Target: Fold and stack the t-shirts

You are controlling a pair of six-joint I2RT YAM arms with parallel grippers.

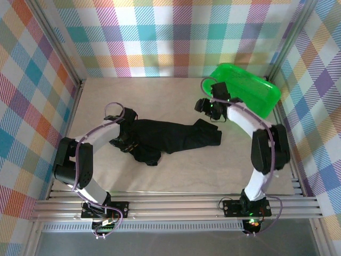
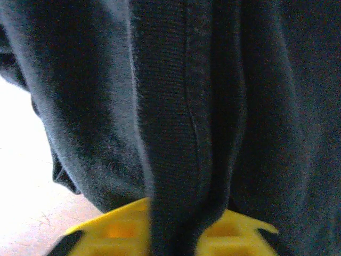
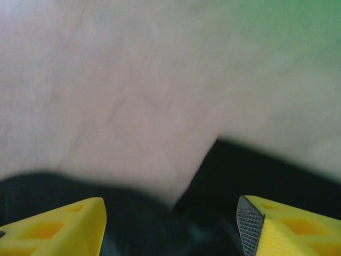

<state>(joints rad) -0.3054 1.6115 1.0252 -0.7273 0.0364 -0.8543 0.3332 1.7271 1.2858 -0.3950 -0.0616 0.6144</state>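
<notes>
A black t-shirt [image 1: 170, 137] lies crumpled in a long heap across the middle of the table. My left gripper [image 1: 127, 141] sits at the heap's left end. In the left wrist view its yellow fingers [image 2: 117, 232] are shut on a ribbed fold of the t-shirt [image 2: 176, 133], which runs down between them. My right gripper [image 1: 209, 110] hovers just over the shirt's right end, near the basket. It stands open, and its yellow fingers [image 3: 58, 229] are wide apart with black cloth [image 3: 240, 176] lying below and between them.
A green plastic basket [image 1: 250, 90] stands at the back right, close behind the right arm. Checked walls enclose the pale table [image 1: 160, 96] on three sides. A metal rail [image 1: 176, 205] runs along the near edge.
</notes>
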